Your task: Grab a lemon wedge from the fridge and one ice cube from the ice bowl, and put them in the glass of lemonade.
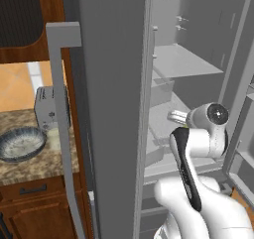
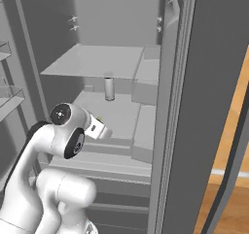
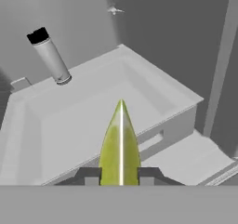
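**Lemon wedge pinched in my tool inside the open fridge**

My tool [image 3: 120, 177] is closed on the lemon wedge [image 3: 120, 144]; in the hand view the yellow-green sliver stands up between my two dark fingertips [image 3: 90, 176], its point aimed away from me. I am reaching into the fridge [image 1: 111, 109], whose doors stand open on both sides. Beneath the wedge lies a grey shelf [image 3: 83, 116] with a raised rim, and near its back left corner a small grey cylinder with a dark cap [image 3: 50, 56] stands on it. In the right base view a speck of yellow-green shows at my tool [image 2: 97, 126], over the front part of that same shelf.

Outside, on the counter [image 1: 34, 166] left of the fridge, the ice bowl [image 1: 21, 143] sits near the front edge, with the grey toaster [image 1: 49, 106] just behind it.
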Controlling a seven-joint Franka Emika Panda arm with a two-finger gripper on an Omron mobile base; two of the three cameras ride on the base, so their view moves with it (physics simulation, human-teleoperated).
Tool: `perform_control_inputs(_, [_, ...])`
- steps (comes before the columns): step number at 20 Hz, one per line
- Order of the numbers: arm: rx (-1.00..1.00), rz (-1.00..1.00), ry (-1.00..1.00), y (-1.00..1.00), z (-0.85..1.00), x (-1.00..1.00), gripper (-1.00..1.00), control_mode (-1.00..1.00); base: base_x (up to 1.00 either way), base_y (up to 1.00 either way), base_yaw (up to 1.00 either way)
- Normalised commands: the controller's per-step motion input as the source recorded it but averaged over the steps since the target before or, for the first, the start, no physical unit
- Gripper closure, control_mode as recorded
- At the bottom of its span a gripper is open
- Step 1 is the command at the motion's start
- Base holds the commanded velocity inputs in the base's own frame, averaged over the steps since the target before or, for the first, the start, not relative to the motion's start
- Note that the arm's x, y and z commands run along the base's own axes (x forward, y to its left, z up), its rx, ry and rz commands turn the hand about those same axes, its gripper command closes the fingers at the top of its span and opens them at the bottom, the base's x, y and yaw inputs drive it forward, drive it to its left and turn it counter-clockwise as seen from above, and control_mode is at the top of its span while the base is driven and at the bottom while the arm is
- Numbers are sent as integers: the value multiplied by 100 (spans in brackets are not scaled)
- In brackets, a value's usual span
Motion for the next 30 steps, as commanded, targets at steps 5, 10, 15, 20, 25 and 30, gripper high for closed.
perform_control_inputs(5, [0, 0, 21, 0, 25, -80, 100, 100, -20, 0, 1])
perform_control_inputs(10, [0, 0, 0, 0, 0, 0, 100, 100, -100, 22, 19])
perform_control_inputs(15, [0, 0, 0, 0, 0, 0, 100, 100, -100, 69, 31])
perform_control_inputs(20, [0, 0, 0, 0, 0, 0, 100, 100, -80, 100, 32])
perform_control_inputs(25, [0, 0, 0, 0, 0, 0, 100, 100, -14, 100, 20])
perform_control_inputs(30, [0, 0, 0, 0, 0, 0, 100, 100, 88, 97, -1])
